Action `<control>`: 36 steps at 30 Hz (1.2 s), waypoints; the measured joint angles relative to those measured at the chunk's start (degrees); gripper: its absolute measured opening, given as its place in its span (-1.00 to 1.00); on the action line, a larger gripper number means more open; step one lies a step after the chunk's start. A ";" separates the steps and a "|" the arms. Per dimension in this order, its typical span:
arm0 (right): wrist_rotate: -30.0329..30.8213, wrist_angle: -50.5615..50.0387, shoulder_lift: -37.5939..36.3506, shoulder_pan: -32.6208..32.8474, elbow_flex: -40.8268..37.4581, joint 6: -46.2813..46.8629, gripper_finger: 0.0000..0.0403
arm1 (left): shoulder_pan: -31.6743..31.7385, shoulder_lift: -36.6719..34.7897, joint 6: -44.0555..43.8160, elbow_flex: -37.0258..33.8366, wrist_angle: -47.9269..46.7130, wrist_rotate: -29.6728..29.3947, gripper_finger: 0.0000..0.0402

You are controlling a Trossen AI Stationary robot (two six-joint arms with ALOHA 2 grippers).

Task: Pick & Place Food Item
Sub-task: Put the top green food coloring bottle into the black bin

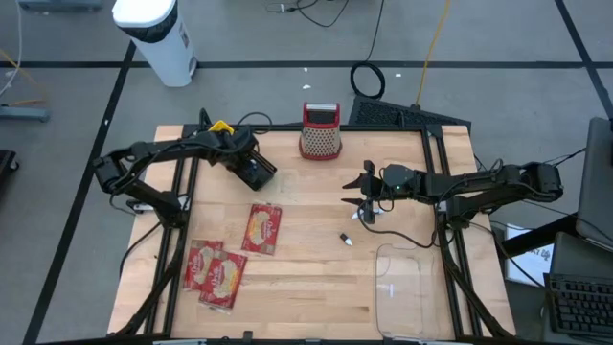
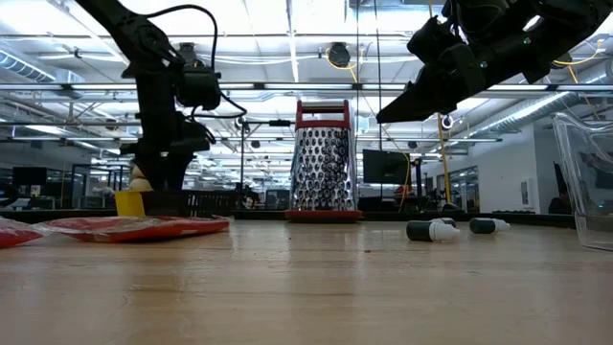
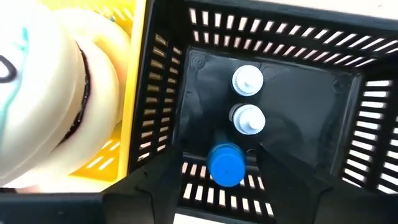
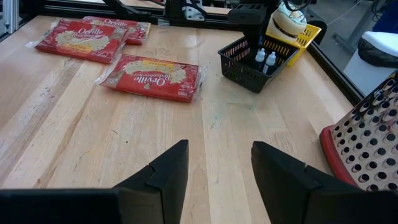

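**High view.** The small bottles are split between two places. Two lie loose on the tabletop toward its right edge, one (image 1: 347, 240) nearer the middle and another (image 1: 368, 217) just under the right gripper (image 1: 367, 184). The rest are in the black basket (image 1: 256, 172) near the back left corner, where the left gripper (image 1: 239, 153) sits over it. Popcorn packets (image 1: 262, 228) lie flat toward the front left.

**Low view.** The two loose bottles (image 2: 433, 230) lie on their sides on the bare wood. The right gripper hangs above them, clear of the tabletop.

**Left wrist view.** Three bottles stand in the basket, two with white caps (image 3: 248, 81) and one with a blue cap (image 3: 225, 165). The left fingers are spread on either side of the blue cap and do not touch it, so they hold nothing.

**Right wrist view.** The right fingers (image 4: 163, 169) are apart with only bare wood between them.

These bottles look light, rigid and smooth. Lying down, they will probably roll, so the fingers should close across the body, square to its length.
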 joint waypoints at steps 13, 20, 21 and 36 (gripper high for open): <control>0.00 -0.95 0.01 0.00 0.00 0.01 -0.17 | -1.30 -7.12 2.58 7.74 -2.47 0.28 -0.01; 0.01 -18.76 0.01 0.13 0.00 0.00 -0.17 | -6.80 -14.29 3.18 8.37 9.35 0.21 -0.01; 0.06 -21.89 0.01 0.13 0.00 0.15 -0.17 | -7.91 -14.76 3.85 8.37 11.45 0.07 -0.01; 0.12 -41.70 0.01 0.13 0.00 2.97 -0.17 | -18.45 -8.05 13.52 8.32 30.25 -0.02 -0.01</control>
